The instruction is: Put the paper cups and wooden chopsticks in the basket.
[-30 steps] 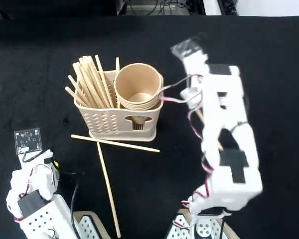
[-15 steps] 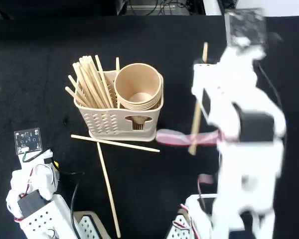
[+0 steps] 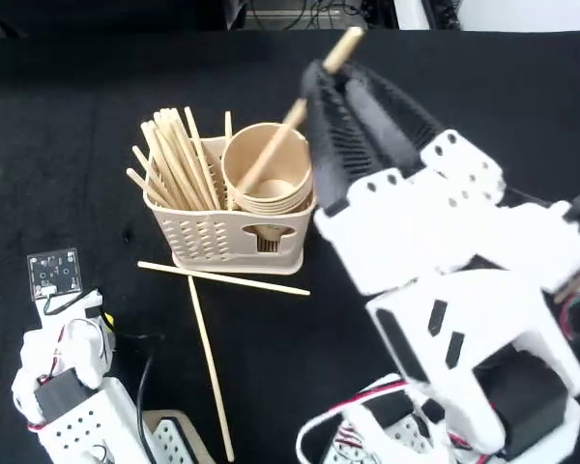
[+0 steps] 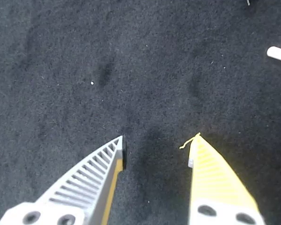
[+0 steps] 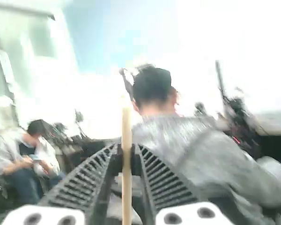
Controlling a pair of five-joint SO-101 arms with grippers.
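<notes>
Tool on my right arm [image 3: 314,87], seen from the high view, is clamped shut on one wooden chopstick [image 3: 275,143], held partway along so that the stick slants down across the mouth of the paper cups [image 3: 290,179]. These sit nested in the basket [image 3: 208,242], beside the bundle of chopsticks [image 3: 174,159] standing in the other compartment. To place it well, I judge that I should swing the lower end off the cups toward the bundle, tip the stick more upright, and let go only once the end is below the rim, since a slim round stick of smooth pale wood will bounce or roll. The cups are thin, tapered paper and would shift easily if prodded. The basket is stiff beige plastic with perforated walls. Two loose chopsticks [image 3: 222,277] lie crossed on the black, felt-like surface [image 3: 77,116] just in front of it, not yet gathered. From the left wrist view, my left tool [image 4: 159,138] hangs partly open and empty over the linty cloth, its ribbed fingers white and yellow. From the right wrist view, black ribbed fingers [image 5: 147,173] pinch the stick on both sides, and it rises straight between them.
</notes>
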